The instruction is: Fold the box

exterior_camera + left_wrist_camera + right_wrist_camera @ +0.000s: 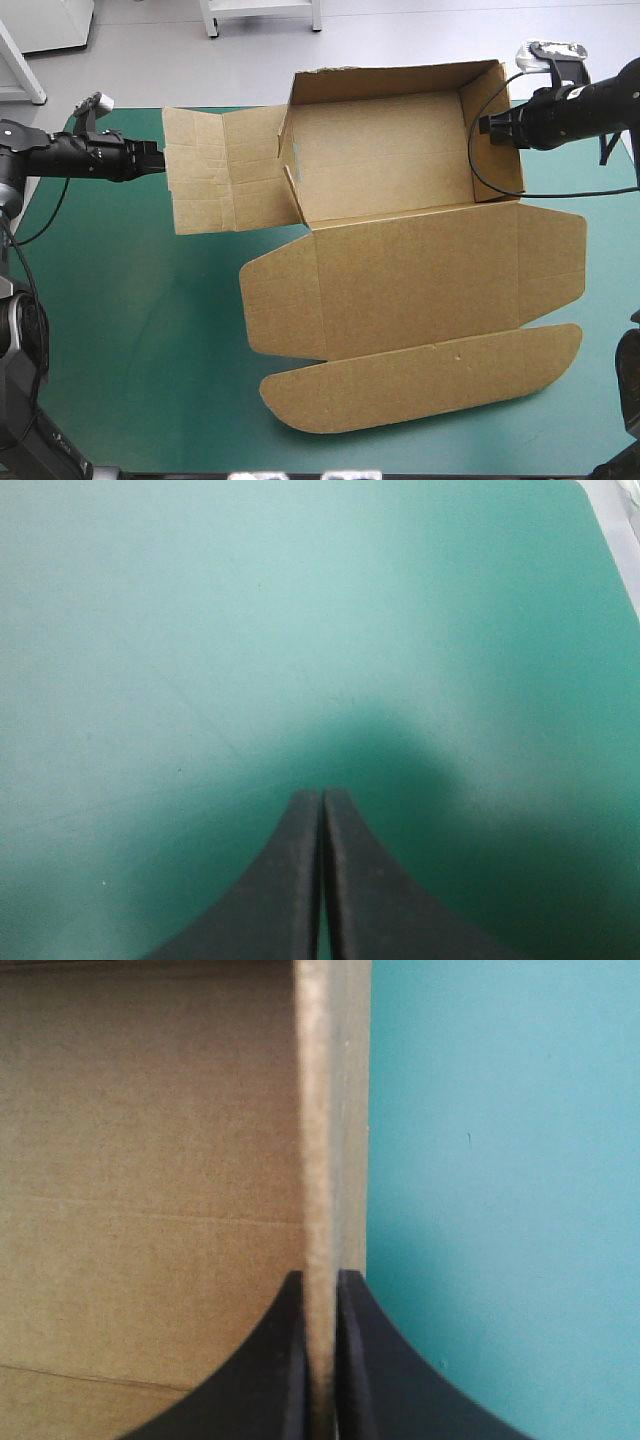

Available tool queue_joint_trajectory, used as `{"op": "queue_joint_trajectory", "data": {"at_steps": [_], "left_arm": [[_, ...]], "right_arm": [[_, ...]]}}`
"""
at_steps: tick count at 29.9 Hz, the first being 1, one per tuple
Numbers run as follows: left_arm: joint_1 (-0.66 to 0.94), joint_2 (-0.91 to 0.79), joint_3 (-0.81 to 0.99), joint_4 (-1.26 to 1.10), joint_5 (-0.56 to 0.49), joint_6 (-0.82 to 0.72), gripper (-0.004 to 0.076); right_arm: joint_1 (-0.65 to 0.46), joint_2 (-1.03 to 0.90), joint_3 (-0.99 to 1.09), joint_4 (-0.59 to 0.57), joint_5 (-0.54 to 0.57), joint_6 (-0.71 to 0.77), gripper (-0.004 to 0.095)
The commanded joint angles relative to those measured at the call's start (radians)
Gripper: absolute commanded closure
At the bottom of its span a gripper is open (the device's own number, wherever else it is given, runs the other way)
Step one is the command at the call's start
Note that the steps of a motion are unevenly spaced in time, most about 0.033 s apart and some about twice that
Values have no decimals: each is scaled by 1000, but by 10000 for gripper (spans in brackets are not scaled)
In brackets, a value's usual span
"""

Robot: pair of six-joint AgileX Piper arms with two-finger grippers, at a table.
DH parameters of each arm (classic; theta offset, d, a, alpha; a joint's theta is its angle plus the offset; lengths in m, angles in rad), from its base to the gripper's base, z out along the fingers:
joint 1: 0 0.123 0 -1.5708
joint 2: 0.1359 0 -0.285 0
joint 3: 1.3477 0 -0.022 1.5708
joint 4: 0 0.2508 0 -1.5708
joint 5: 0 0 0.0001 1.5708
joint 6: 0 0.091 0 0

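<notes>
We see the box (pixel 385 150) on the cover (pixel 130 330) as an open tray: far and right walls up, lid (pixel 420 290) flat on its near side, left flap (pixel 220 170) spread outward. Our right gripper (pixel 320 1282) pinches the box's right wall (pixel 318 1110), fingers all but closed on the board. Our left gripper (pixel 321 798) sits at the flap's outer edge, fingers pressed together, nothing between.

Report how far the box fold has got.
Done: the box has its far and right walls up. In hand: the right gripper is shut on the right wall. To do: the left side panel and the lid lie flat; the left gripper is shut, holding nothing.
</notes>
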Motion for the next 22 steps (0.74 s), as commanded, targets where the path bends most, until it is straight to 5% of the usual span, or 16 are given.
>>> {"op": "queue_joint_trajectory", "data": {"at_steps": [1, 9, 22], "left_arm": [[0, -52, 25, -97, 65, 36, 731], [-25, -81, 196, -254, 65, 140, 732], [-172, -213, 208, -344, 62, 167, 732]], "right_arm": [[-8, -60, -89, 67, 2, 3, 908], [2, -62, -124, 160, 2, 2, 908], [140, -25, -124, 98, -16, 29, 908]]}}
